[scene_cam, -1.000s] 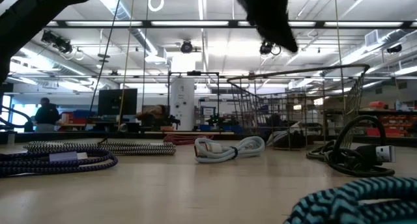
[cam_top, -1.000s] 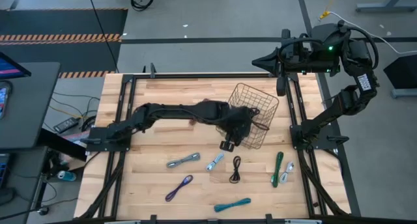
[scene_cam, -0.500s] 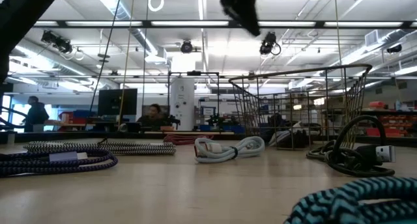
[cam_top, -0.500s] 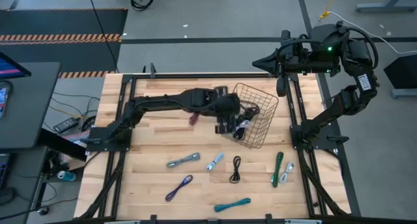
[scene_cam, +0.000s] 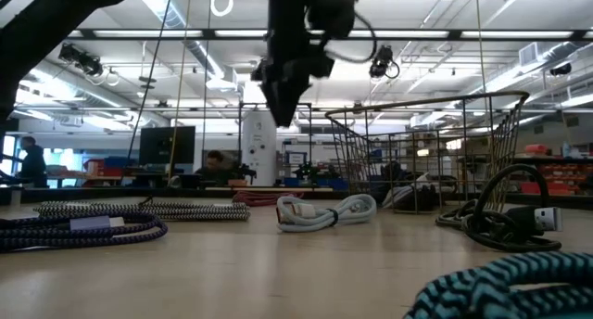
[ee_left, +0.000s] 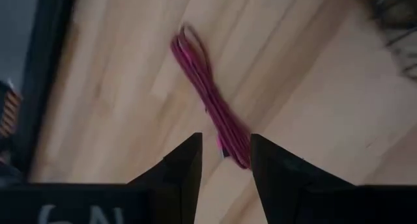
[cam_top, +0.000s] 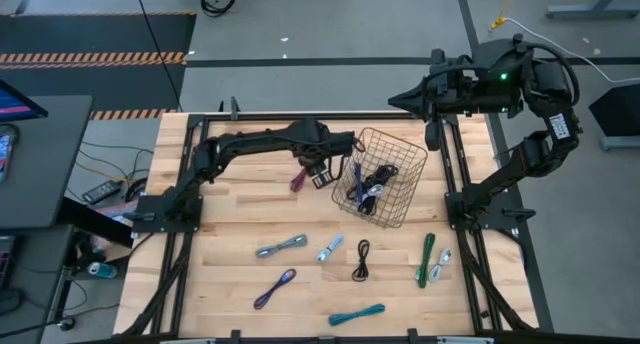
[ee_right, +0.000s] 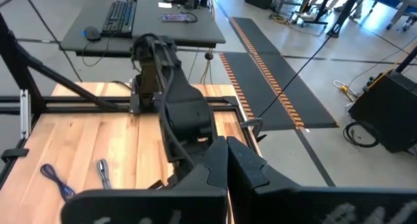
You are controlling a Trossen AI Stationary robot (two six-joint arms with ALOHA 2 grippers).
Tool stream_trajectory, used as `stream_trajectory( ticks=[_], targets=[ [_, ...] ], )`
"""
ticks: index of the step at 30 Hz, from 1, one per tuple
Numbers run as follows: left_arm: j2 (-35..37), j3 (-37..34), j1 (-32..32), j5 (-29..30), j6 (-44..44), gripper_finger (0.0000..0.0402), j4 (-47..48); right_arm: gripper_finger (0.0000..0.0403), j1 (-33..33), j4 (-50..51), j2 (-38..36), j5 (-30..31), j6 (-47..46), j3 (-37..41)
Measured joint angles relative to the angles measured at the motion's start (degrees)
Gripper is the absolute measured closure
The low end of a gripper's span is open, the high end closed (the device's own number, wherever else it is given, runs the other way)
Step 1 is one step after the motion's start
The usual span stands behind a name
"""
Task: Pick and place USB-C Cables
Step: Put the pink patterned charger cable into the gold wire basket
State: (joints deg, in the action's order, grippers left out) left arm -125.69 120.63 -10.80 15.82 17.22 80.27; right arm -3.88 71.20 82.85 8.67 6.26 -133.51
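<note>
A maroon cable (cam_top: 297, 180) (ee_left: 205, 94) lies flat on the wooden table, just left of the wire basket (cam_top: 398, 216). My left gripper (cam_top: 320, 175) (ee_left: 225, 152) hangs open above that cable's near end, fingers pointing down and touching nothing. The basket holds purple, black and grey cables (cam_top: 367, 184). More cables lie toward the near edge: grey-silver (cam_top: 280, 247), pale grey (cam_top: 330, 248), black (cam_top: 362, 259), purple (cam_top: 274, 288), teal (cam_top: 357, 313) and green (cam_top: 428, 258). My right gripper (cam_top: 398, 96) (ee_right: 227, 178) waits shut, high over the far right corner.
The basket (scene_cam: 426, 152) stands tilted in the table's far half, just right of centre. Black frame rails (cam_top: 190, 164) run along both side edges. Bare wood lies left of the maroon cable. People sit at desks in the room beyond the table (scene_cam: 215, 161).
My left gripper has swung from the basket's near left side toward the far and left, rolling its wrist and tipping more steeply downward. It now hangs a little lower, over the maroon cable. The cables on the table have not moved.
</note>
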Motion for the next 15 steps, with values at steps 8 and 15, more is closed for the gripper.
stream_trajectory(
  ticks=[8,15],
  targets=[
    [-0.1,-16.77,-0.62,-6.67,3.89,0.0267,-9.66,0.0402,0.0,2.02,-0.02,-1.52,1.43,0.0],
    [-0.1,-22.06,-0.66,-6.5,5.15,0.0267,-10.68,0.0402,0.0,3.19,-0.02,-4.36,1.45,0.0]
  ],
)
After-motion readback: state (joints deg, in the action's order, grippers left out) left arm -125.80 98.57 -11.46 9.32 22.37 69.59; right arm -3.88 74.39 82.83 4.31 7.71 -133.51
